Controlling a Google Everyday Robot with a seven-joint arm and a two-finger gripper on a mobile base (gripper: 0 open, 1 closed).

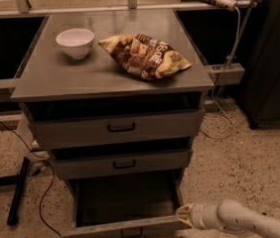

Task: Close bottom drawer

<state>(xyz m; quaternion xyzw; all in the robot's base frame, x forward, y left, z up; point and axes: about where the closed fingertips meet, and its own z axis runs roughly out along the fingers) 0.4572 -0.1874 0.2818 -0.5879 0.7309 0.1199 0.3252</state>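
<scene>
Your gripper [183,215]: at front right corner of open bottom drawer [125,200]; closed.

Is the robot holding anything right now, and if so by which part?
Nothing is gripped, as far as shows. The gripper sits at the right front corner of the open bottom drawer, away from its handle.
</scene>
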